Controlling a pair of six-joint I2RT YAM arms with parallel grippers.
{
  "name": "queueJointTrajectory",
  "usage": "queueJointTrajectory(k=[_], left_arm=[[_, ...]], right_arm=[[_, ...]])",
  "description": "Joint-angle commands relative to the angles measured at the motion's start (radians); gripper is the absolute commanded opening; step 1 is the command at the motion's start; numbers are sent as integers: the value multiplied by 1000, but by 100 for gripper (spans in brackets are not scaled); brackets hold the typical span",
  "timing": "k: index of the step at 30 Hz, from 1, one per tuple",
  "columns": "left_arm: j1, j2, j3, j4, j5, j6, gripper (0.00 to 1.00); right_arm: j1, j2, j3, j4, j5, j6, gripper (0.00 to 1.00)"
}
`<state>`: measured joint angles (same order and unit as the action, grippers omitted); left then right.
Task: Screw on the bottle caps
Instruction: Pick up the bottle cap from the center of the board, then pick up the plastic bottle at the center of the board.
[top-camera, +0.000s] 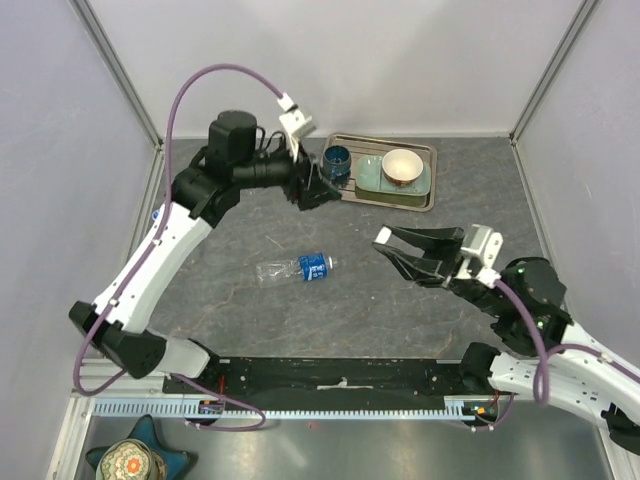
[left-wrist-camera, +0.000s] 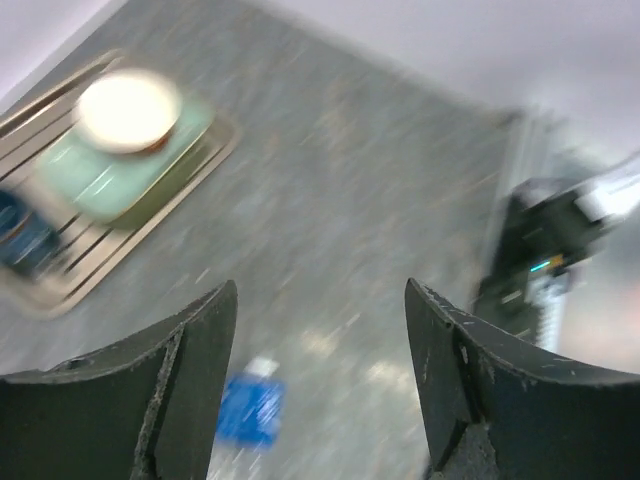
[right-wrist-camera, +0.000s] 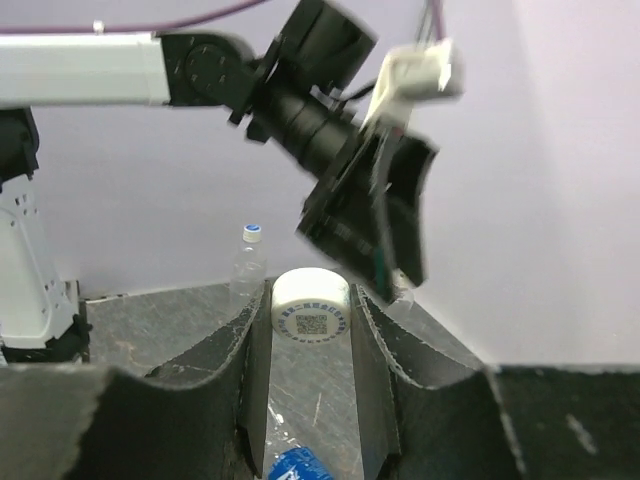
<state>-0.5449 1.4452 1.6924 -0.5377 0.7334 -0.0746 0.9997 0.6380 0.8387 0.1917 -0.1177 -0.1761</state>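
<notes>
A white bottle cap (right-wrist-camera: 311, 303) with a printed code on its face is pinched between the fingers of my right gripper (right-wrist-camera: 310, 292), which is shut on it above the table's right middle (top-camera: 384, 240). One clear bottle (top-camera: 295, 267) with a blue label lies on its side mid-table, and its label also shows as a blur in the left wrist view (left-wrist-camera: 250, 405). Another clear bottle (right-wrist-camera: 248, 262) stands upright, capped, by the far wall. My left gripper (top-camera: 312, 188) hovers beside the tray, jaws open and empty (left-wrist-camera: 320, 300).
A metal tray (top-camera: 432, 180) at the back holds a white-and-tan bowl (top-camera: 402, 166) on a green dish and a dark blue cup (top-camera: 337, 160). Walls close in the table on three sides. The left wrist view is motion-blurred.
</notes>
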Motion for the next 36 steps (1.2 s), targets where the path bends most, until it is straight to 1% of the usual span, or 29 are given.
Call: queueJointTrajectory(k=[1, 2, 3, 4, 5, 7, 10, 14, 17, 21, 22, 30, 35, 36], left_arm=[[-3, -104, -212, -239, -379, 539, 77], [-6, -156, -306, -235, -374, 602, 78], [-10, -182, -354, -220, -381, 625, 89], [-10, -198, -403, -208, -400, 648, 96], [-10, -218, -490, -197, -417, 701, 96], [-10, -212, -581, -170, -472, 748, 97], [-10, -180, -640, -150, -492, 812, 99], [-9, -123, -668, -153, -517, 890, 99], [-9, -106, -703, -153, -503, 938, 99], [-6, -91, -749, -119, -499, 981, 99], [-3, -66, -751, -119, -496, 984, 99], [48, 82, -697, -105, -463, 981, 99], [77, 170, -669, -122, -439, 1018, 99], [76, 194, -666, -134, -433, 1026, 99]], right_arm=[[4, -46, 54, -124, 24, 75, 26], [4, -52, 59, -136, 26, 79, 26], [4, -58, 63, -143, 32, 85, 26], [4, -58, 66, -149, 38, 89, 26], [4, -58, 71, -153, 38, 89, 26], [4, -55, 76, -153, 36, 93, 26], [4, -46, 83, -155, 29, 104, 27], [4, -50, 86, -162, 33, 112, 28], [4, -57, 85, -173, 41, 115, 28], [4, -61, 79, -178, 39, 115, 28], [4, -61, 77, -178, 39, 115, 28], [4, -58, 76, -189, 44, 101, 28], [4, -61, 76, -190, 49, 95, 28], [4, -61, 76, -213, 49, 96, 28]])
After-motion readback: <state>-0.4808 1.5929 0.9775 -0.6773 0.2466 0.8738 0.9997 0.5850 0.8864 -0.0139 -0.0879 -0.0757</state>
